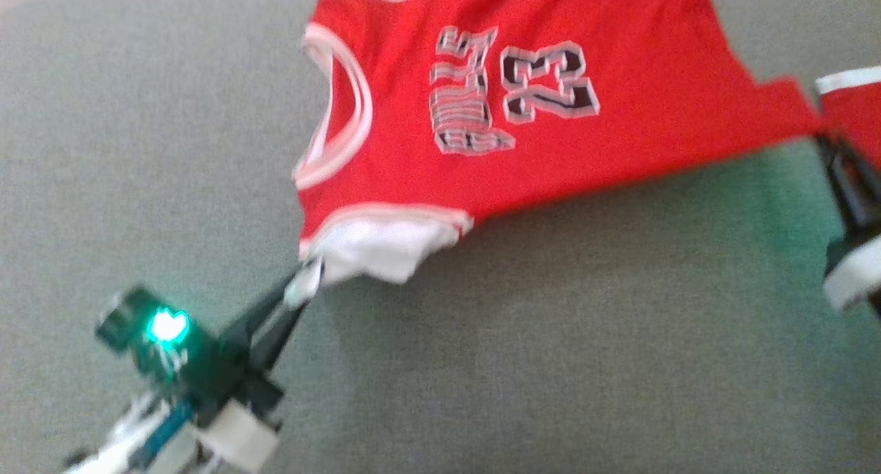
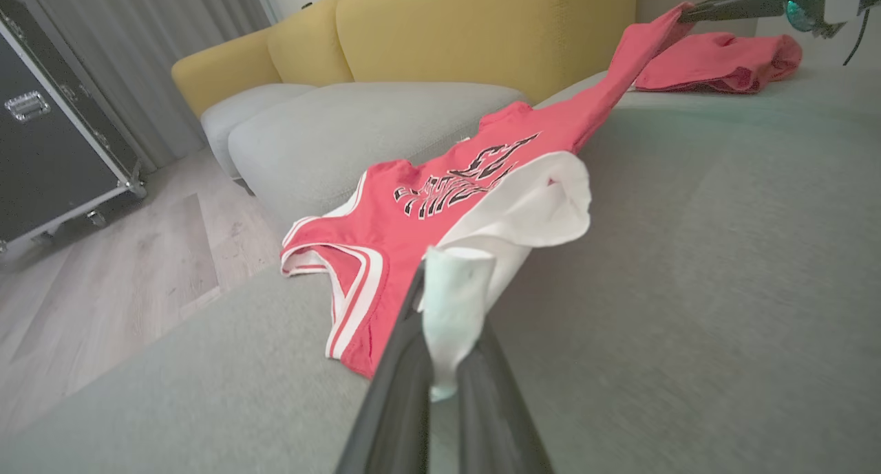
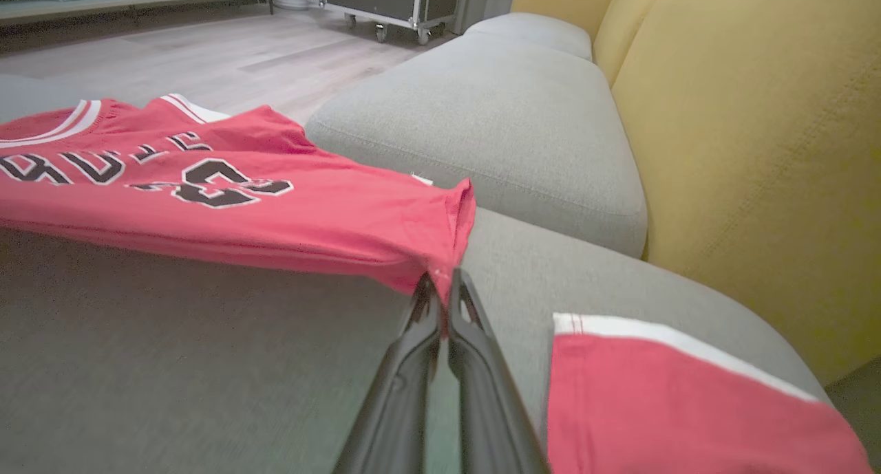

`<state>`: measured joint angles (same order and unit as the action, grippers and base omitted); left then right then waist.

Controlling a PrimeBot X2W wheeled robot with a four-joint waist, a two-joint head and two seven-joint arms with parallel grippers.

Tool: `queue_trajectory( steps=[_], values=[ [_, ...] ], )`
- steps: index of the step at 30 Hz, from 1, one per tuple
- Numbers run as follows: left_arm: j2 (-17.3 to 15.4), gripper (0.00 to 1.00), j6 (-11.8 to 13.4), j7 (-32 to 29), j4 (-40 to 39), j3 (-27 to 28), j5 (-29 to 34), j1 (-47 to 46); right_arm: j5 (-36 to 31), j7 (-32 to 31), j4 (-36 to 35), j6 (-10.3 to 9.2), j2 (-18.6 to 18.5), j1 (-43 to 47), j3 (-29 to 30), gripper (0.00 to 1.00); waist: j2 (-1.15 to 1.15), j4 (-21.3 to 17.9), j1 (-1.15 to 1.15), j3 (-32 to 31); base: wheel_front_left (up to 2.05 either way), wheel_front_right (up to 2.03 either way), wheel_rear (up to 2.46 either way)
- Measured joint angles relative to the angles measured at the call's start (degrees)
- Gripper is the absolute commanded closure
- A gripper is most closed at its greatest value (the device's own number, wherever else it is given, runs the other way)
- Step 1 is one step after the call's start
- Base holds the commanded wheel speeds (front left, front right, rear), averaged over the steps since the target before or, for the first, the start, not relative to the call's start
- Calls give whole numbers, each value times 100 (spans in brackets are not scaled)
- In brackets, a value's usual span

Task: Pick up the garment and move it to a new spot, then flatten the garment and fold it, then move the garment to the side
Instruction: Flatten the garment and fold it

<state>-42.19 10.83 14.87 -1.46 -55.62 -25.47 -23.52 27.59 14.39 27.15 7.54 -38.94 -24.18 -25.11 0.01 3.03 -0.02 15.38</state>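
Garment: red jersey (image 1: pixel 550 137) stretched over the grey sofa seat (image 1: pixel 550 364) between both grippers.
Left gripper (image 1: pixel 301 292): pinching the jersey's white inner fabric.
Right gripper (image 3: pixel 444 302): pressed together on a red corner.
Right wrist view: second red garment (image 3: pixel 661 405) just beside the fingers.
Left wrist view: black case (image 2: pixel 48 137) well apart.

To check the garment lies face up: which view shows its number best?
The head view: the number 23 on the jersey shows whole, from above. The right wrist view shows it slanted; the left wrist view, as unreadable foreshortened print.
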Motion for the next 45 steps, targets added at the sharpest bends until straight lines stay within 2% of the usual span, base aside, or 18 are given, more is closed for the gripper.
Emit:
queue_trajectory(
  steps=[3, 7, 11, 15, 19, 25, 29, 34, 36, 40, 41, 42, 43, 45],
  values=[
    [-85, 100, 221, 0, -216, -14, -153, 553, -83, 0, -227, 0, 68, 662, 252, 100, 0, -20, 0, -250, 0, 0, 0],
    [-198, 100, 388, -1, -433, -51, -286, 1144, -218, -131, -587, -1, 175, 1592, 555, 100, 0, -32, 0, -579, 0, 0, 0],
    [-343, 100, 390, 0, -509, -52, -286, 1351, -290, -409, -1078, 0, 308, 2340, 855, 100, 0, -22, 0, -804, 0, 0, 0],
    [-372, 100, 371, -1, -476, -37, -259, 1268, -307, -639, -1397, -1, 437, 2527, 1124, 100, 0, 12, 1, -819, 0, 0, 0],
    [-259, 100, 170, -1, -207, -16, -93, 749, -346, -1021, -1662, 0, 642, 2500, 1458, 100, 0, 46, 3, -696, 0, 0, 0],
    [280, 100, -305, -35, 519, 14, 205, -586, -337, -1317, -1578, 0, 757, 2120, 1686, 100, 0, 119, 3, -367, 0, 0, 0],
    [615, 100, -721, -34, 1268, 33, 332, -1436, -328, -1374, -1302, -1, 761, 1438, 1636, 100, 0, 146, 4, -119, 0, 0, 0],
    [1010, 100, -1095, -34, 2118, 33, 431, -2216, -287, -1372, -848, 0, 764, 631, 1356, 100, 0, 115, 4, 172, 0, 0, 0],
    [1139, 100, -1192, -33, 2435, 27, 506, -2453, -286, -1370, -649, 0, 765, 362, 1222, 100, 0, 99, 4, 288, 0, 0, 0],
    [1440, 100, -1209, -16, 3089, 80, 649, -2926, -225, -1224, -200, 0, 766, -251, 928, 100, 0, 89, 4, 551, 0, 0, 0],
    [1496, 100, -1206, -16, 3154, 121, 686, -2981, -208, -1178, -122, 0, 766, -352, 876, 97, 0, 95, 4, 593, 0, 0, 0],
    [1556, 53, -1200, -16, 3227, 166, 709, -3029, -182, -1129, -41, 0, 766, -447, 822, 49, 0, 104, 4, 632, 0, 0, 0],
    [1603, 0, -1182, -16, 3289, 212, 723, -3054, -164, -1100, 29, 0, 766, -528, 754, 0, 0, 113, 4, 662, 0, 0, 0],
    [1682, 0, -1104, -16, 3318, 337, 725, -3042, -125, -975, 167, 0, 773, -644, 662, 0, -1, 136, 4, 696, 0, 0, 0]
  ],
)
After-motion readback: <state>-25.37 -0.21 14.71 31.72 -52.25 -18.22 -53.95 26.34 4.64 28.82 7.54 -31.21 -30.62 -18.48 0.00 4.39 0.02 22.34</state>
